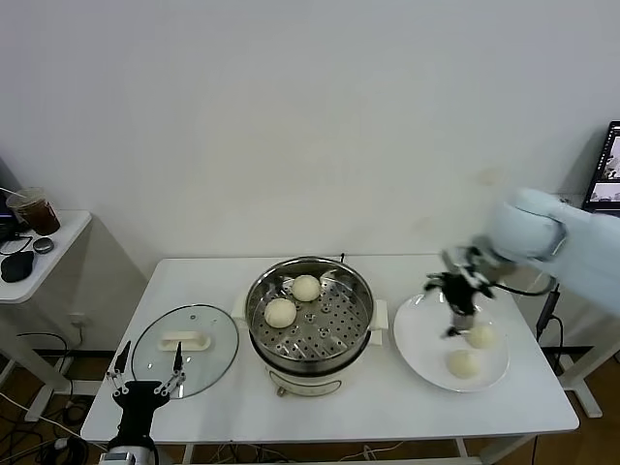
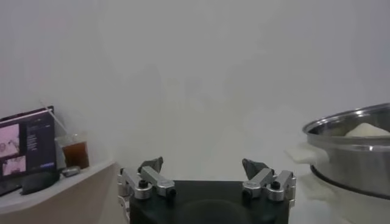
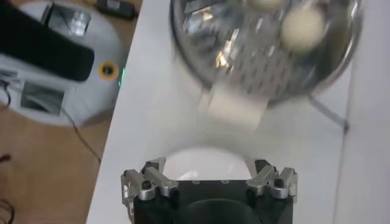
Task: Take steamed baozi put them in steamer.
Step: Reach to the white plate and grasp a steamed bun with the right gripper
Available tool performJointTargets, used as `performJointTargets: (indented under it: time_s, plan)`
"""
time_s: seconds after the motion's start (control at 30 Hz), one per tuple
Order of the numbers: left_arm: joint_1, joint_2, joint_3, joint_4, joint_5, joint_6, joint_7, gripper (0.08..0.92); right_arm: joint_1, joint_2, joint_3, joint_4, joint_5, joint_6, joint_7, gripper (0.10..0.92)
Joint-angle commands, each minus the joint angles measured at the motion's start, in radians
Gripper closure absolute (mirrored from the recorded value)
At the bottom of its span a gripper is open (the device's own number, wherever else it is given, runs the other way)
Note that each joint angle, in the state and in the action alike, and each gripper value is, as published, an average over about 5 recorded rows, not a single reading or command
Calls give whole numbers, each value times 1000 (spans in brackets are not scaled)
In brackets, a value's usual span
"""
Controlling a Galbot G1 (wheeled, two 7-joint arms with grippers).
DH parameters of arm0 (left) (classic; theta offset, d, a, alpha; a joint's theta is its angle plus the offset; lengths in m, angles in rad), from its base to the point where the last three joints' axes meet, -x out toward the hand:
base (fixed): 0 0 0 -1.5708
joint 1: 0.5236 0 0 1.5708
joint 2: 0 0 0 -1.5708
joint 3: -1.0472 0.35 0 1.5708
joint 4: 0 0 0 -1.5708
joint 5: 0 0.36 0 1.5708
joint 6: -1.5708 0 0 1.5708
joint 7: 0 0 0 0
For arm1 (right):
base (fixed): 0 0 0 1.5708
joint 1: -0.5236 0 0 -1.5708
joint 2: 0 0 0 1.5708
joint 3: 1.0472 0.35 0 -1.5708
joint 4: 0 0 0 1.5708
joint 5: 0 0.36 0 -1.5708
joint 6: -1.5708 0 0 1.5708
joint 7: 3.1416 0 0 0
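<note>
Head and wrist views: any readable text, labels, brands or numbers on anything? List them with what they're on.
None readable.
Laptop screen beside the iced drink cup: shows windows, text too small to read.
Monitor at the head view's right edge: content blurred.
Round shiny steel steamer, flat white plate, round glass lid: no markings visible.

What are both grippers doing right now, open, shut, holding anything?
Left gripper: open, empty, parked near the glass lid.
Right gripper: open, empty, over the plate near two baozi.
</note>
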Motion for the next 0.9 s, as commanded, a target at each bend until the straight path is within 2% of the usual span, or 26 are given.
performJointTargets:
  time_s: [0.03, 0.6, 0.9]
  plan:
    - [10, -6, 9, -6, 15, -1, 1, 177, -446, -200, 324, -26, -226, 183, -22, 203]
    - [40, -37, -28, -23, 36, 0, 2, 177, -600, 112, 394, -336, -357, 168, 82, 203]
    - [43, -37, -45, -15, 33, -2, 1, 177, -615, 218, 401, -413, -371, 136, 100, 203]
